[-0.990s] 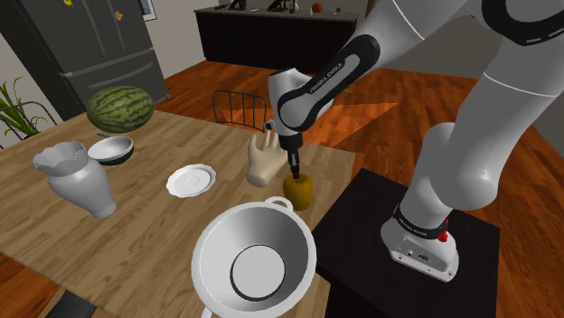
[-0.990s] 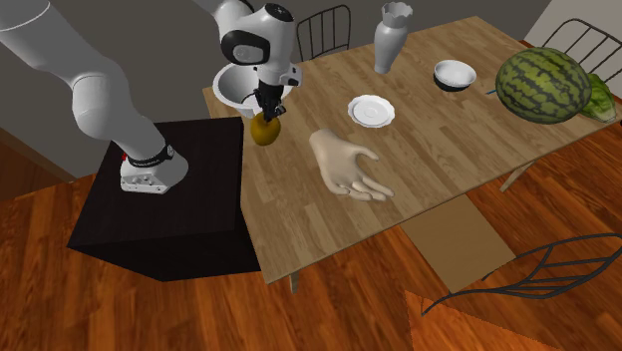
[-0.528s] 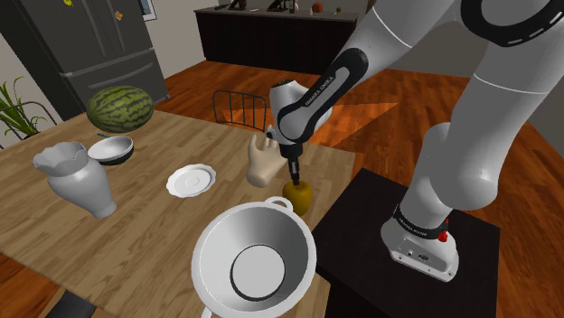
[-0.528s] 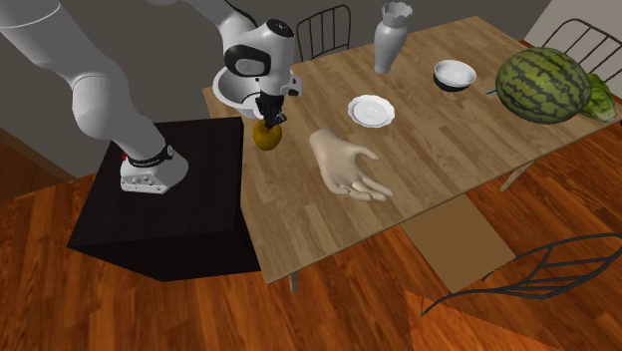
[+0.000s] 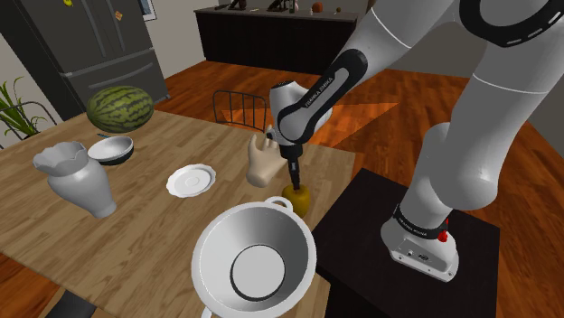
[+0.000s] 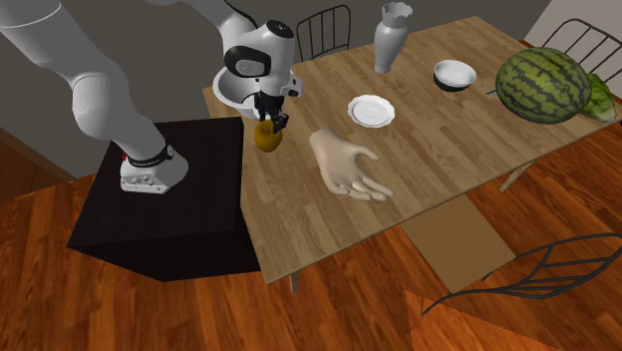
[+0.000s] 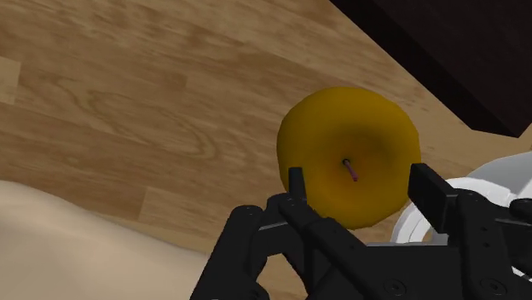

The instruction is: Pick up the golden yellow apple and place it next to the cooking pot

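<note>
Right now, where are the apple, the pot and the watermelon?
apple (image 7: 345, 136): wrist view, its yellow top.
pot (image 5: 271, 226): shoulder view, its white inner wall.
watermelon (image 6: 543, 87): second exterior view, middle of its striped rind.

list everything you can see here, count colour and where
table: 1, light wood, middle of the room
cooking pot: 1, white, table corner at the shoulder view's bottom
apple: 1, golden yellow, beside the cooking pot
hand model: 1, beige, on the table near the apple
plate: 1, white, mid-table
bowl: 1, white and dark, past the plate
vase: 1, pale grey, near the bowl
watermelon: 1, striped green, table's far end
chairs: at least 3, dark frames, around the table
fridge: 1, dark grey, by the wall
stand: 1, black, against the table
arm: 1, white, dark joints
gripper: 1, black, clasping the apple
</note>
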You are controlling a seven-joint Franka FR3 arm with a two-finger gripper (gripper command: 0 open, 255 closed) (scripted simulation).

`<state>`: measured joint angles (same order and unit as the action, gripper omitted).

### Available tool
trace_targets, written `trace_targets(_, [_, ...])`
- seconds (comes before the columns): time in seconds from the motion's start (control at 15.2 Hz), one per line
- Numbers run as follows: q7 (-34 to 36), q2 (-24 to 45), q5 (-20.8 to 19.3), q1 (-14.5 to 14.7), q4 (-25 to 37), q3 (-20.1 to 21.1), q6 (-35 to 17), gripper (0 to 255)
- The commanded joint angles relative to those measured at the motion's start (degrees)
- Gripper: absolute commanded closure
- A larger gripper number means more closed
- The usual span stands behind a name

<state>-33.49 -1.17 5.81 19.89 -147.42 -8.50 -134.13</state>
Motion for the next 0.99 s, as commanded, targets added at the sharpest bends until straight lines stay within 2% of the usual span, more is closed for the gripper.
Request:
trace_targets(0.0, [0.0,0.0,0.0,0.0,0.0,0.0,0.0,0])
trace_targets(0.2, [0.0,0.0,0.0,0.0,0.0,0.0,0.0,0])
trace_targets(0.46, [1.2,-4.7,-1.7,-0.4,3.6,-0.3,8.2,0])
trace_targets(0.92, [1.2,-4.7,-1.7,-0.4,3.6,-0.3,8.2,0])
